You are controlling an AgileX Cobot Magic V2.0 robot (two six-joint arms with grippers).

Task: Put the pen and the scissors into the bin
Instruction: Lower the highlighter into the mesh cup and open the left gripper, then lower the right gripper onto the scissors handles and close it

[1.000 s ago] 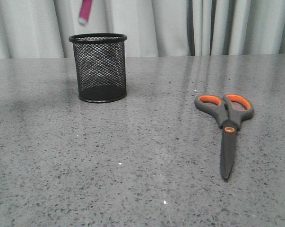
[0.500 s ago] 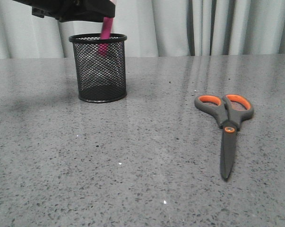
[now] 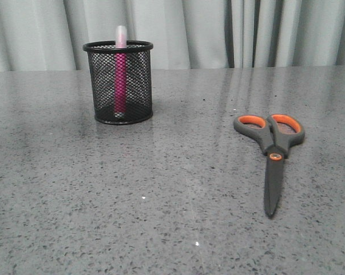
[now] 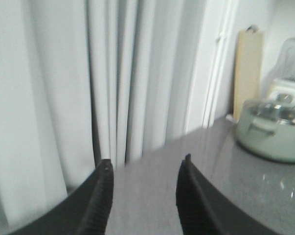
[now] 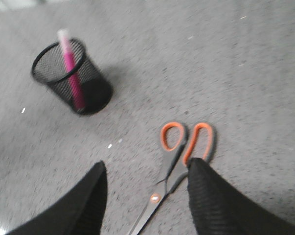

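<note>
One item remains: the scissors (image 3: 272,153) lie flat at centre right, well apart from the bin (image 3: 120,82) at upper left. Grabbed off-balance, they could swing and topple it. The right gripper (image 5: 146,188) hovers above them, jaws apart; the left gripper (image 4: 143,185) is empty, jaws apart. The pen (image 3: 120,71), earlier only entering, now stands inside.

The magenta pen (image 3: 120,74) stands nearly upright inside the black mesh bin (image 3: 139,80), far left. The grey-orange scissors (image 3: 271,157) lie closed at right, blades pointing near.
</note>
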